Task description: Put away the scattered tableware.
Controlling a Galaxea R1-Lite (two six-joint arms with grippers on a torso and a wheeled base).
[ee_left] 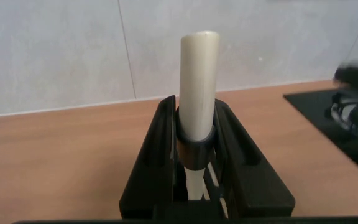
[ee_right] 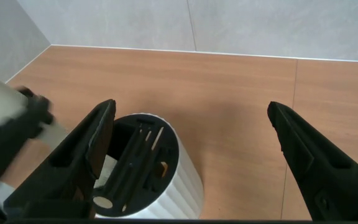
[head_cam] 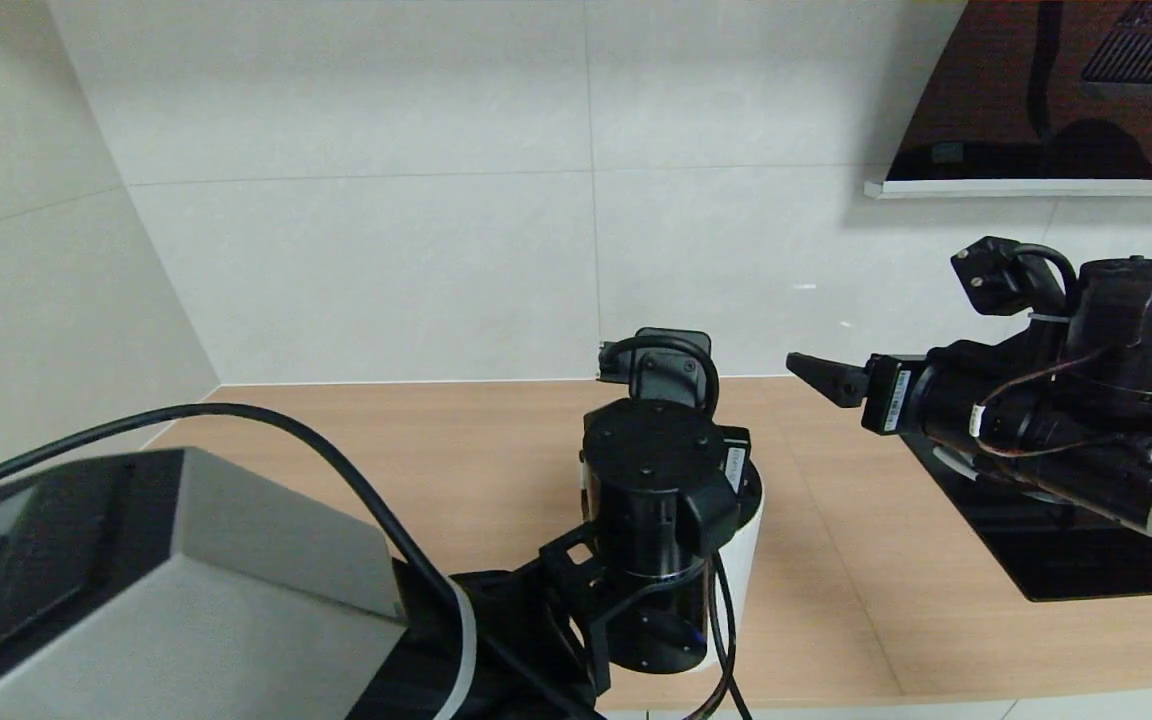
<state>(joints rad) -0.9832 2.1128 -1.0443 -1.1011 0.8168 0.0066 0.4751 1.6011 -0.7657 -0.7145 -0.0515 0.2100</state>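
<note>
The left gripper (ee_left: 196, 107) hangs over the wooden desk (head_cam: 416, 440), right above a white holder (ee_right: 182, 180) with ribbed sides that stands near the desk's front edge. Its jaws are pinching a utensil by its cream handle (ee_left: 199, 74). The handle stands upright between them, with a dark band around it where the jaws close. The rounded top of the handle pokes up above the black fingers. Its lower end is hidden, so I cannot tell what kind of utensil it is.

The holder has a black insert (ee_right: 132, 158) inside, and a few slim pieces stand in its slots. From the head view the left wrist covers most of the holder, leaving a strip of its white side showing to the right.

The right gripper (ee_right: 191, 112) is held in the air to the right of the holder, over the edge of a black cooktop (head_cam: 1066, 560) set into the desk. It points toward the left arm. Its jaws are spread wide with nothing between them.

A pale tiled wall (head_cam: 386, 250) runs behind the desk, and a dark range hood (head_cam: 1036, 90) hangs above the cooktop.
</note>
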